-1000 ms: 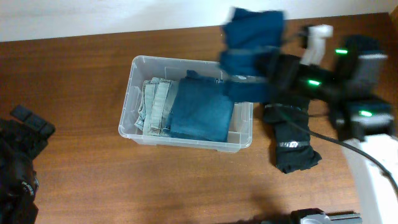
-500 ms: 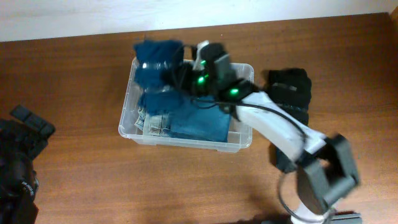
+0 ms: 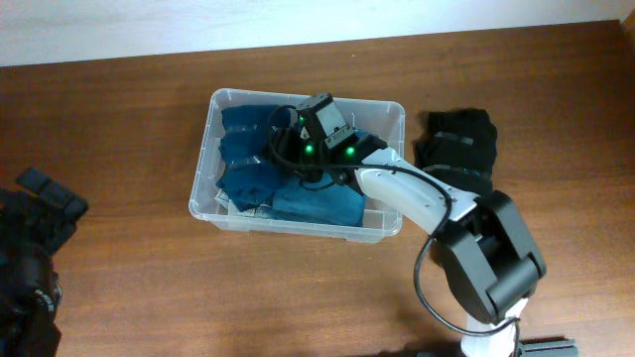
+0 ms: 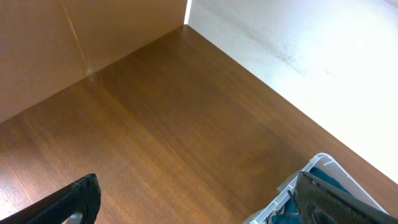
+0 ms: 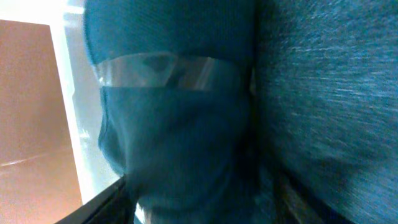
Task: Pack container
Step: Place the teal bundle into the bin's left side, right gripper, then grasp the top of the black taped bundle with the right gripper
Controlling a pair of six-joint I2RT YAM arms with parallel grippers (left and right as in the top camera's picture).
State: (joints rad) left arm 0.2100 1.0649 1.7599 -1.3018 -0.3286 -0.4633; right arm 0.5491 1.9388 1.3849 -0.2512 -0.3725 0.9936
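Observation:
The container [image 3: 211, 109] is a clear plastic tub in the middle of the table. Folded blue jeans [image 3: 322, 203] lie in its right half. My right gripper [image 3: 286, 151] is down inside the tub's left half, opening to release a rolled dark blue garment [image 3: 246, 149] with a clear band round it. The garment fills the right wrist view [image 5: 174, 124], with the tub wall [image 5: 68, 112] at its left. My left gripper [image 4: 199, 199] is open and empty over bare wood left of the tub, whose corner [image 4: 318, 163] shows at the lower right.
A folded black garment [image 3: 458, 149] lies on the table right of the tub. The left arm [image 3: 30, 258] rests at the table's left front edge. A pale wall [image 4: 311, 50] runs along the far table edge.
My right arm swung left from beside the tub with the dark blue garment and lowered it into the tub's left half, over the jeans' waistband. The left arm has not moved.

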